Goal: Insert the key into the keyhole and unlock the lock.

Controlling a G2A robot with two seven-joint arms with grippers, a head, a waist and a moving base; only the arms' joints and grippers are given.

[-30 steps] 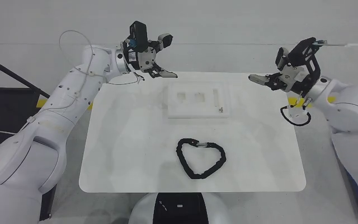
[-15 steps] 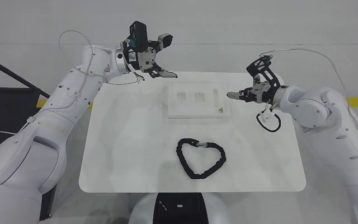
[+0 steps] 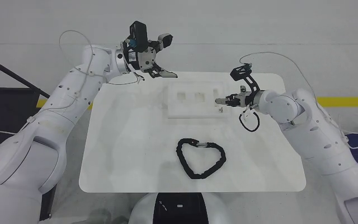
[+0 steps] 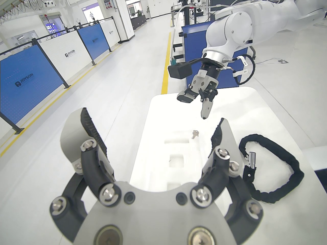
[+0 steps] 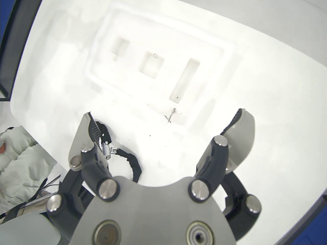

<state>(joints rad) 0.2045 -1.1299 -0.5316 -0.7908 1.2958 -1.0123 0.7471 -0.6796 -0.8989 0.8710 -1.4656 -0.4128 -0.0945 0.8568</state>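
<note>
A small metal key (image 3: 221,110) lies on the right end of the white foam tray (image 3: 174,112). My right gripper (image 3: 220,101) hovers just above that key, open and holding nothing. In the right wrist view the key (image 5: 170,115) sits on the tray (image 5: 163,34) ahead of my right gripper (image 5: 166,124). The black sleeved chain lock (image 3: 200,159) lies looped at the table's front centre, its silver cylinder (image 3: 197,144) at the top of the loop. My left gripper (image 3: 159,67) hangs open over the table's far left edge, well away from key and lock.
The tray has three shallow recesses (image 5: 184,80) with nothing large in them. In the left wrist view the key (image 4: 195,134) lies beyond my left gripper (image 4: 153,131), and the lock (image 4: 277,169) is off to one side. Bare tabletop (image 3: 123,157) surrounds the lock.
My right arm has swung in from beyond the table's right edge to just above the key at the tray's right end. The left arm, lock and key have not moved.
</note>
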